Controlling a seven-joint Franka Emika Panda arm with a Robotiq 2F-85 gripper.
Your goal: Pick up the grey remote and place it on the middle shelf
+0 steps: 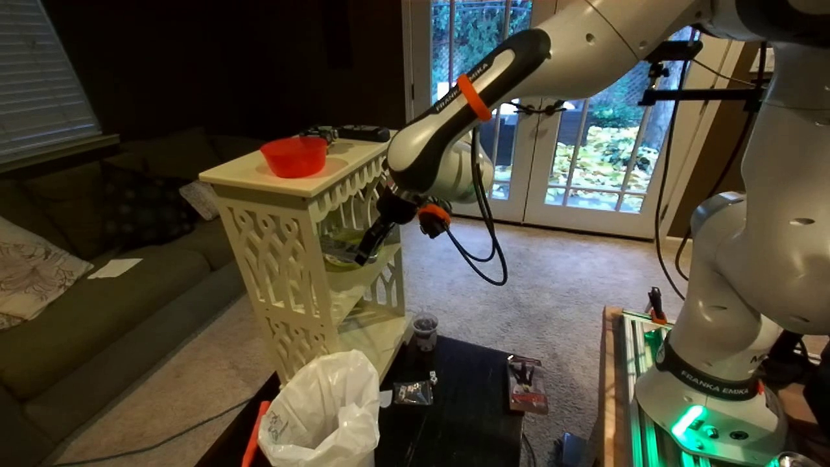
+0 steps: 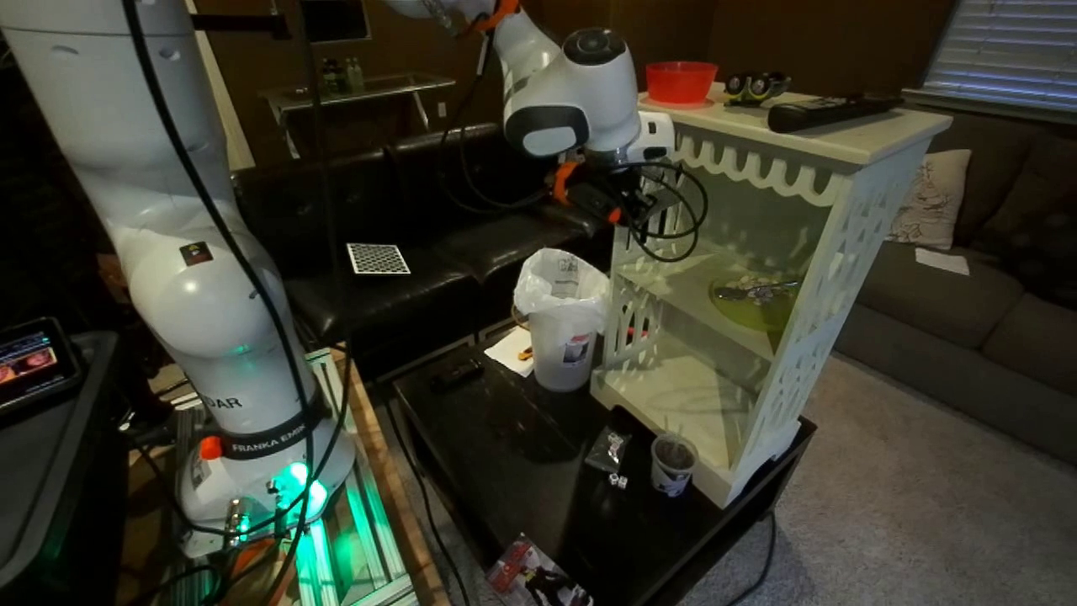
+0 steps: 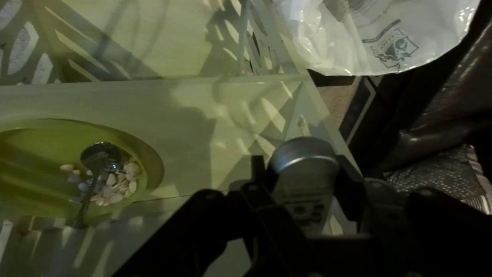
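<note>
The grey remote [image 3: 305, 181] is held between the fingers of my gripper [image 3: 303, 165] in the wrist view, its rounded silvery end pointing outward. The gripper is shut on it. The middle shelf [image 3: 184, 111] lies beyond, and the remote overlaps its corner by the lattice side. In both exterior views my gripper [image 1: 364, 251] [image 2: 644, 206] is at the open front of the cream-white unit, higher than the middle shelf [image 1: 347, 288] [image 2: 673, 286]. The remote cannot be made out there. I cannot tell whether it touches the board.
A green plate [image 2: 740, 313] with pebble-like pieces and a spoon sits on the middle shelf, also in the wrist view [image 3: 42, 146]. A red bowl [image 1: 295, 159] and black remote [image 2: 816, 114] are on the top board. A white-bagged bin [image 1: 324, 415] and cup [image 2: 673, 463] stand near the unit.
</note>
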